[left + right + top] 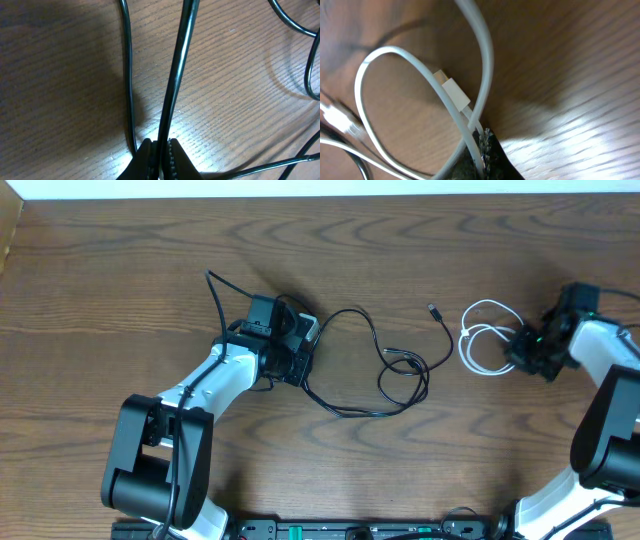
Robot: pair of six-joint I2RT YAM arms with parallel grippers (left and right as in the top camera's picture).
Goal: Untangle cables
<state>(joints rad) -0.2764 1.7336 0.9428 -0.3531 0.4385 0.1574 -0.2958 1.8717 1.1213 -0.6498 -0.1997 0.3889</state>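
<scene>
Tabletop (120,260): blk cable (175,75) in L claw (160,150); wht cable (395,55), R claw (482,145)

A dark brown wooden table (120,260) with a bold wavy grain carries everything; a pale strip runs along its far edge. Two cords lie on it. The black cable (376,335) sprawls across the middle in loose, overlapping curves, and its small plug (433,309) rests on the bare wood at the right end of the sprawl. The white cable (485,304) lies to the right of it, coiled in a few loops. The two cords are near each other but apart, with bare wood between the black plug and the white loops.
</scene>
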